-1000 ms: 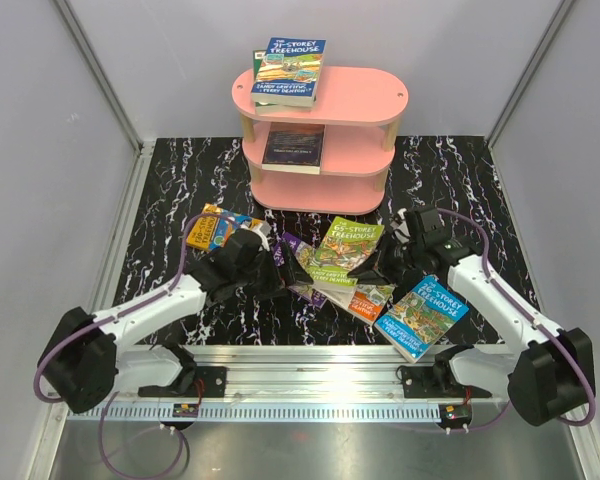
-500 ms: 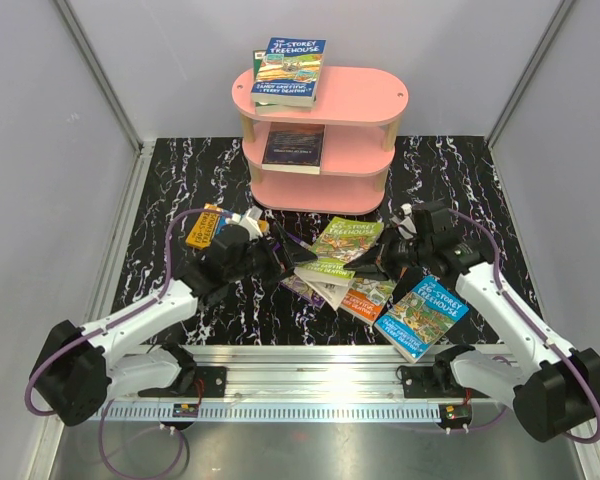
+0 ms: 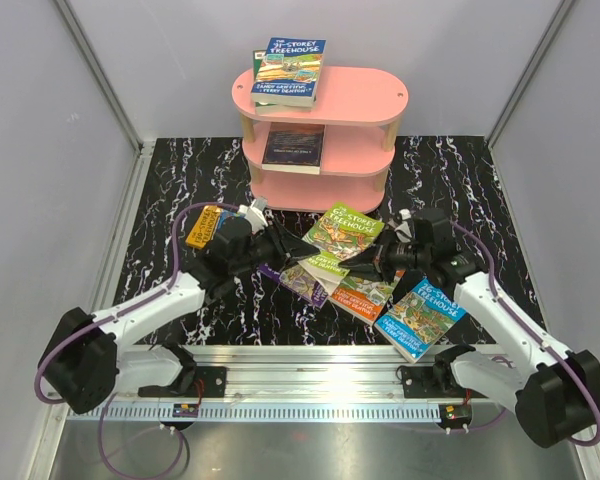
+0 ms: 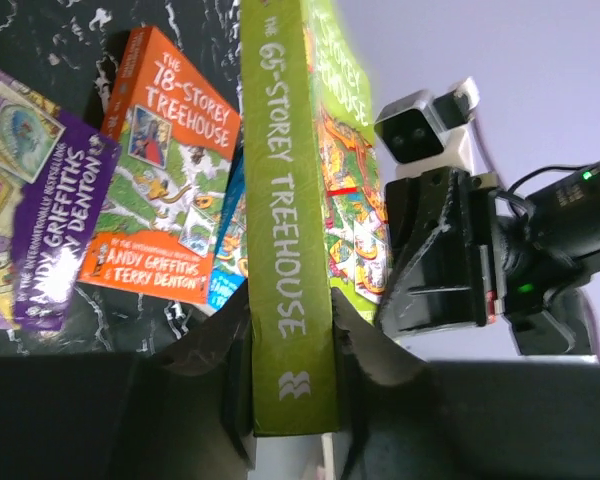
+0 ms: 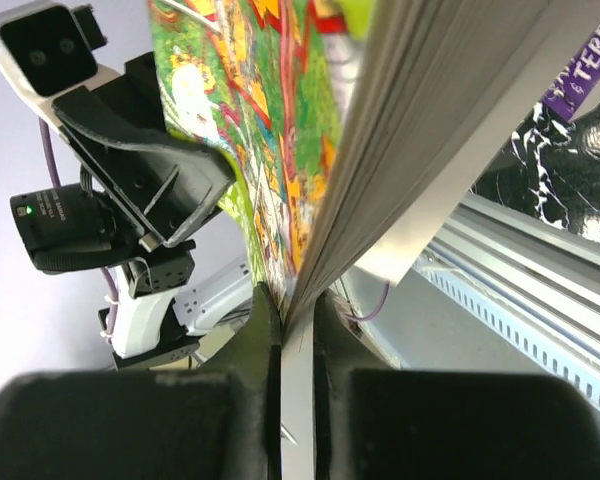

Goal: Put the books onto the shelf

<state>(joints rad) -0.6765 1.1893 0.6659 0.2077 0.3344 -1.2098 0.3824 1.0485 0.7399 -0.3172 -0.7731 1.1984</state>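
free shelf top [image 3: 365, 95] right of blue book [image 3: 288, 70]

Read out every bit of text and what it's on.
"THE 65-STOREY TREEHOUSE": green book spine.
"THE 78-STOREY TREEHOUSE", "ANDY GRIFFITHS & TERRY DENTON": orange book.
"ANDY GRIFFITHS & TERRY DENTON": purple book.
"STOREY TREEHOUSE": blue book atop shelf; number blurred.
Dark book, middle tier: too small.

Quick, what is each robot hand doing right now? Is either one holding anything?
Left gripper: jaws closed on the spine of the green book.
Right gripper: jaws pinched shut on the opposite edge of the same green book.
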